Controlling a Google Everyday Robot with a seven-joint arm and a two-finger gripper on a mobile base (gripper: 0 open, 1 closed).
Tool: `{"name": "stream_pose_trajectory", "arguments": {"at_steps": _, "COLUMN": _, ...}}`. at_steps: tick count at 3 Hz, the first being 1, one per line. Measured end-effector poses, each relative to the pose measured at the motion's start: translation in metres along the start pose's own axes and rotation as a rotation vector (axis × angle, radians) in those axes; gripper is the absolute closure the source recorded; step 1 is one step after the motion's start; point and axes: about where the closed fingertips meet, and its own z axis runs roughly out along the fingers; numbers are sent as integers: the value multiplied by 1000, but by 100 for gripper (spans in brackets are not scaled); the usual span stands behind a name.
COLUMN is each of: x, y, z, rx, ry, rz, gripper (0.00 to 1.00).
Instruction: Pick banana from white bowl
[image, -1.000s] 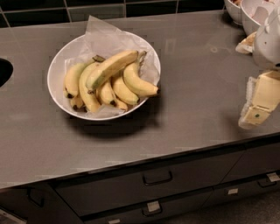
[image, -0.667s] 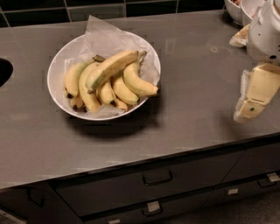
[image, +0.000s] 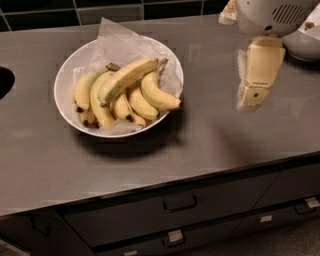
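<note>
Gripper (image: 252, 95) hung over grey counter (image: 210, 140), well right of white bowl (image: 65, 85), open, banana (image: 125, 77) lay atop smaller bananas (image: 152, 95) inside.

grey counter (image: 210, 150), dark drawers (image: 180, 204), black tiles (image: 50, 19)

In the bowl (image: 62, 82), on the counter (image: 220, 145), the banana (image: 125, 77) lies across the other bananas (image: 155, 95). Right of the bowl, well apart, the gripper (image: 249, 99) hangs over the counter. Drawers (image: 180, 202) lie in front, below.
</note>
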Motion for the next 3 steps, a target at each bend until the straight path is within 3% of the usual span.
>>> {"name": "stream_pose_trajectory", "arguments": {"at_steps": 2, "x": -87, "y": -18, "z": 2, "rx": 12, "ry": 3, "rz": -230, "gripper": 0}}
{"name": "stream_pose_trajectory", "arguments": {"at_steps": 3, "x": -119, "y": -22, "z": 6, "rx": 10, "ry": -11, "rz": -308, "gripper": 0}}
